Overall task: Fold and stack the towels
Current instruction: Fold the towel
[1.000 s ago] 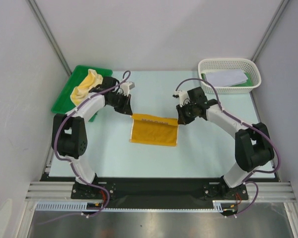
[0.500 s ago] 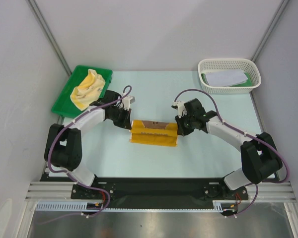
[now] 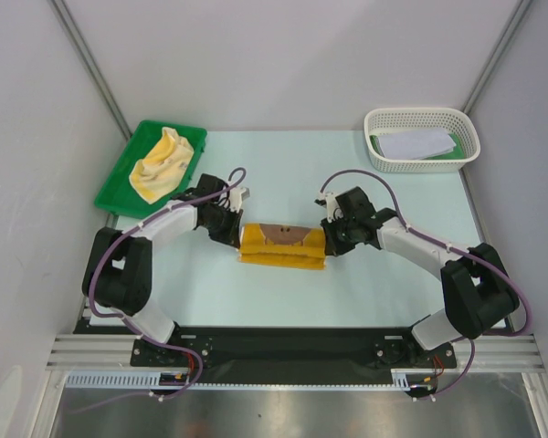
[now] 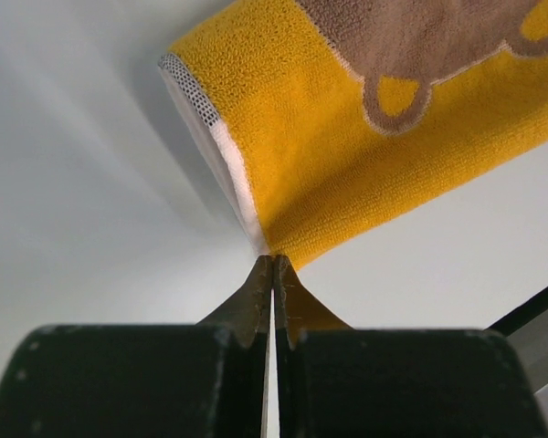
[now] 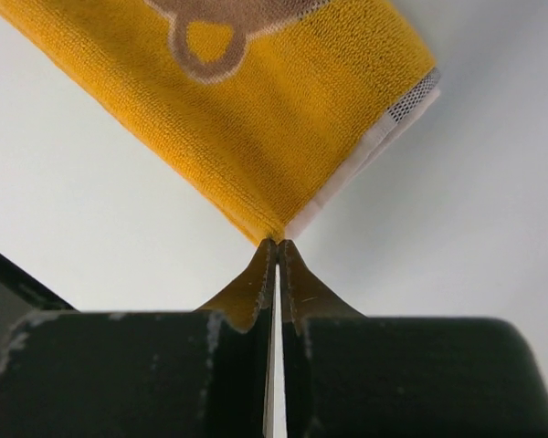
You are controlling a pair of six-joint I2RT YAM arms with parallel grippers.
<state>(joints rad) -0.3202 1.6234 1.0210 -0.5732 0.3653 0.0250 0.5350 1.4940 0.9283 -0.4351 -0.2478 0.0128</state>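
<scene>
Overhead camera looks down from six o'clock toward twelve; both wrist cameras sit close, sharing the orange towel (image 3: 282, 245).

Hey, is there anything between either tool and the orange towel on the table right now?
Nothing visible stands between them. The left tool and the right tool are each shut on an end corner of the orange towel, which lies folded on the table.
</scene>
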